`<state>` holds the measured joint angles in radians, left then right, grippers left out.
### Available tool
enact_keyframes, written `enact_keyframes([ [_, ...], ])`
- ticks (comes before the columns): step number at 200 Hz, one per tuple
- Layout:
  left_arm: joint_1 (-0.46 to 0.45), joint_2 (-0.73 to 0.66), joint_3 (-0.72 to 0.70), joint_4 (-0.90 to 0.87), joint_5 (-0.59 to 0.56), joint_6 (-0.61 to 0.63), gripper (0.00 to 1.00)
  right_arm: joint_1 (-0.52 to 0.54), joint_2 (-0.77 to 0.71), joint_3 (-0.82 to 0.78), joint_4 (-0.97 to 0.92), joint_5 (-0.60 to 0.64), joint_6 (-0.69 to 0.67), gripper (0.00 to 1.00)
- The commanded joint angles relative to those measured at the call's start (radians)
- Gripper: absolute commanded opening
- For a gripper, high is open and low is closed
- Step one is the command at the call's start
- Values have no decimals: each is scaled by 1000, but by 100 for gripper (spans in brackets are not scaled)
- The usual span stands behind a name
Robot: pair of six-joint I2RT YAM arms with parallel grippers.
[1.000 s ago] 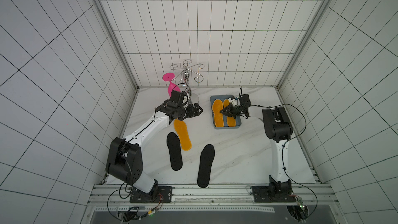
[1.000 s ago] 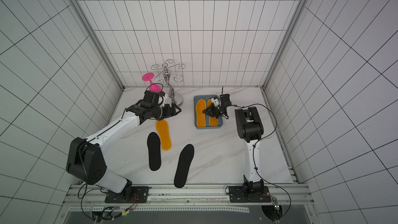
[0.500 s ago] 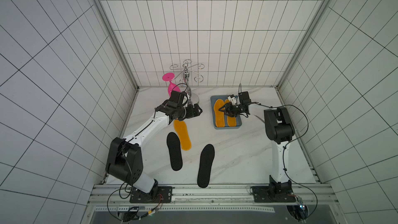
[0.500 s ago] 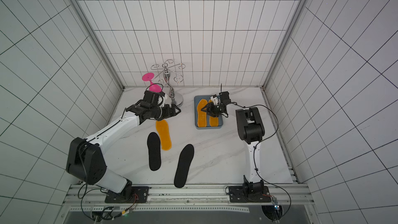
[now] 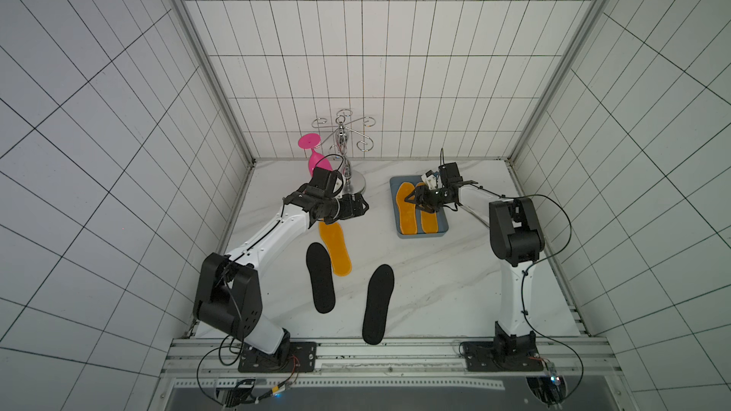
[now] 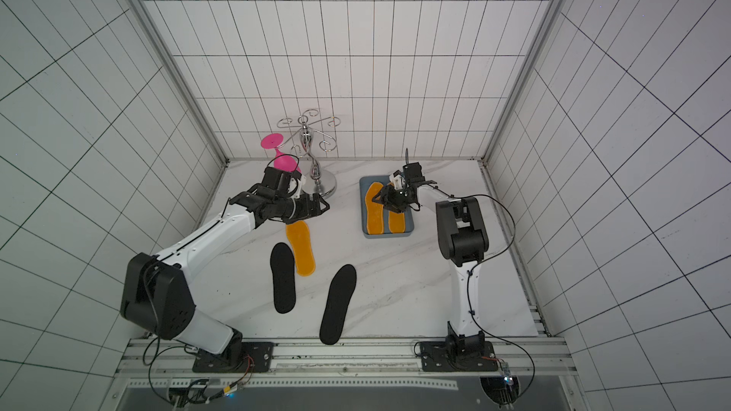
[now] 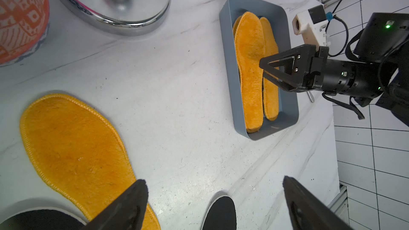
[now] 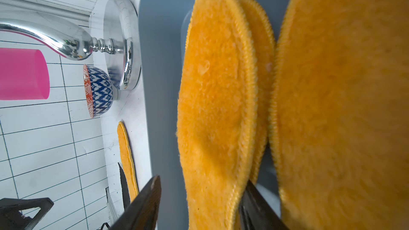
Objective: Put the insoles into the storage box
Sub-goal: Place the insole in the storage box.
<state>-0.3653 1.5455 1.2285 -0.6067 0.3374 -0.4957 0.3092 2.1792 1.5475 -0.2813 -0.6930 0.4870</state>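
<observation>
**Bimanual cell, seen from overhead and from both wrists.** The storage box (image 5: 421,236), a blue-grey tray, sits toward the far right of the white marbled counter (image 5: 435,278). Inside it lie fuzzy orange insoles (image 5: 406,211). Both top views show two side by side, and the right wrist view shows a third insole (image 8: 263,63) tucked beneath one of them.

The right gripper (image 5: 414,200) hangs over the box with its jaws parted. The middle part of one insole lies between them. A strip of grey box floor shows between that insole and one finger (image 8: 141,206), so nothing is pinched.

The fourth orange insole (image 5: 335,249) lies flat on the counter left of centre, well apart from the box. The left gripper (image 5: 363,206) hovers above the counter near that insole's far end, with its jaws spread wide and nothing between them.

Two black insoles (image 5: 320,277) also rest on the counter. The first lies just beside the fourth orange insole; whether their edges touch cannot be told. The second black insole (image 5: 378,304) lies apart to the right, with its near end at the counter's front edge.

At the back stands a chrome stand (image 5: 342,140) with a pink goblet (image 5: 316,160) hanging inverted from it. A patterned bowl (image 8: 98,91) stands near the stand's base and shows in the wrist views only.
</observation>
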Motion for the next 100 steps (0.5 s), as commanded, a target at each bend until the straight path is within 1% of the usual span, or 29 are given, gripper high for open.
enact_keyframes([
  [1, 8, -27, 9, -8, -12, 25, 97, 9, -47, 32, -87, 66, -49, 58],
  [27, 9, -25, 8, -9, -8, 25, 97, 10, -41, 48, -135, 99, -72, 58],
  [100, 17, -21, 9, -21, -8, 36, 97, 25, 29, 106, -130, 77, -59, 59],
])
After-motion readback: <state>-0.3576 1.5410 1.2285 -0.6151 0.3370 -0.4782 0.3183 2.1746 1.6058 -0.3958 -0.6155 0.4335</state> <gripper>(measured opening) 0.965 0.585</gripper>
